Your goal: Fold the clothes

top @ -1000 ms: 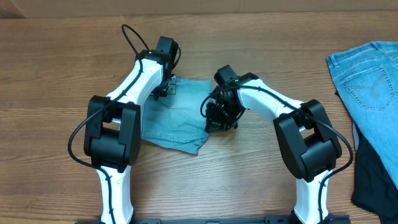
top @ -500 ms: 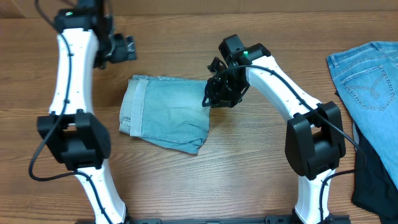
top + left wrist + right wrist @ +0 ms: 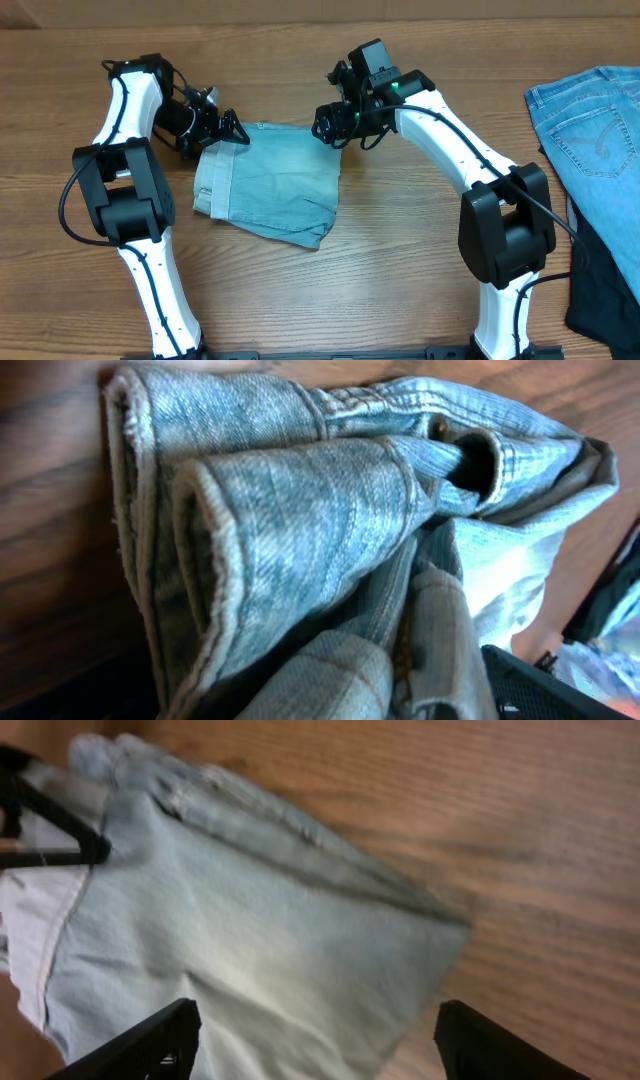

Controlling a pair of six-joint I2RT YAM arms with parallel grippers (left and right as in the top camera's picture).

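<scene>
Folded denim shorts released mid-table, both grippers spread apart; cuff layers could be snagged and unfolded.

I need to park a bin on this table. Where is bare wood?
Bare wood lies between the folded shorts and the jeans at right, and along the near edge between the arm bases. It is crowded around the shorts, where the left hand and right hand sit.
</scene>
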